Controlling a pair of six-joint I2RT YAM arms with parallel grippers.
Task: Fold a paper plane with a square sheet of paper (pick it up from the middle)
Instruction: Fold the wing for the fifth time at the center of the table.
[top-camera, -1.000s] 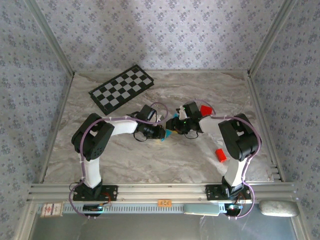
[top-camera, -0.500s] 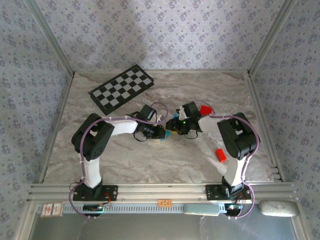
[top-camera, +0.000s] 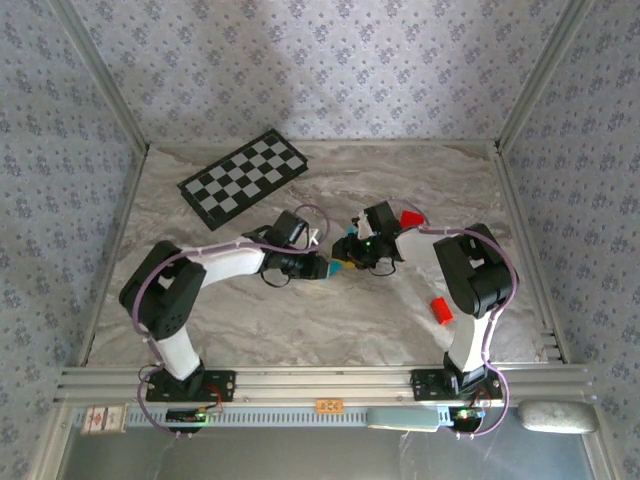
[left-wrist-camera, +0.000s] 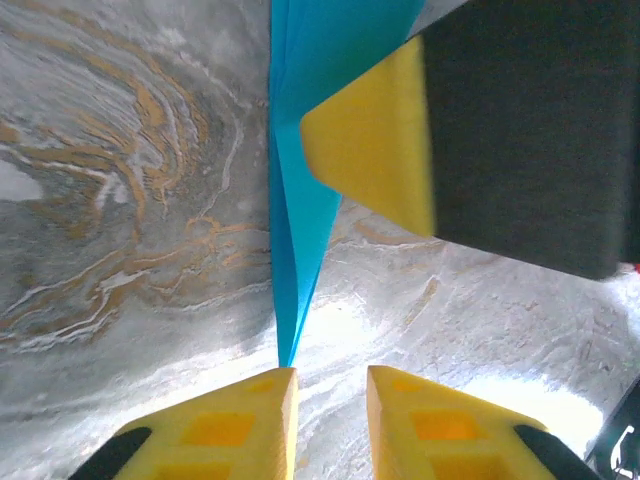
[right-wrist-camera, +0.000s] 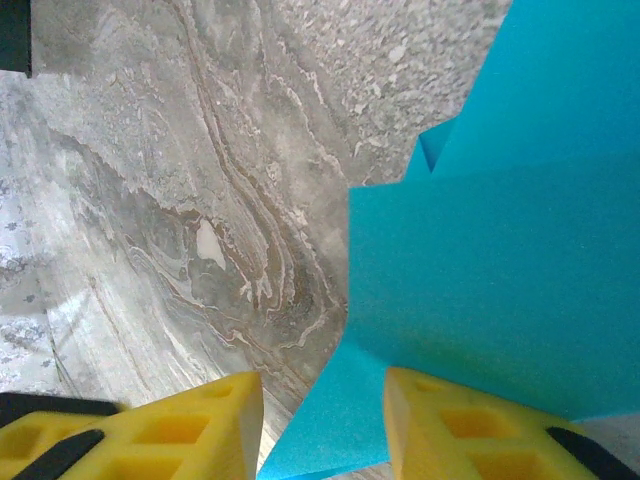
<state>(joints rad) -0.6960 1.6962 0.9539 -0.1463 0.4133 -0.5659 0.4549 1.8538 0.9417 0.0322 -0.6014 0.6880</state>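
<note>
Your folded sheet of thin bright cyan paper (top-camera: 338, 263) sits at the middle of the grey marbled table top (top-camera: 300, 320), right between the two grippers, which face each other nose to nose. From the left wrist you see it edge-on: stacked layers narrowing to a sharp point. The dart shape looks well advanced, though you can't judge the wings from here.

Your left gripper (left-wrist-camera: 331, 372) is not gripping. Its yellow fingers (left-wrist-camera: 230, 430) stand a little apart with bare table between them. The paper's tip ends just at the inner corner of one finger and is not pinched between the two. That placement suits guiding or pressing the nose rather than carrying it.

Your right gripper (right-wrist-camera: 322, 385) straddles the wider end. The paper runs down between its fingers and lies against one of them, while the other stands apart with table showing in the gap. You cannot tell whether it truly clamps the paper. Seen from the left wrist, one of its yellow pads (left-wrist-camera: 370, 150) lies flat against the paper's face, likely steadying the layers so the crease holds.

The black-and-white checkered board (top-camera: 243, 177) lies well apart at the far left. The small red blocks (top-camera: 441, 311) lie beside the right arm, away from the paper.
</note>
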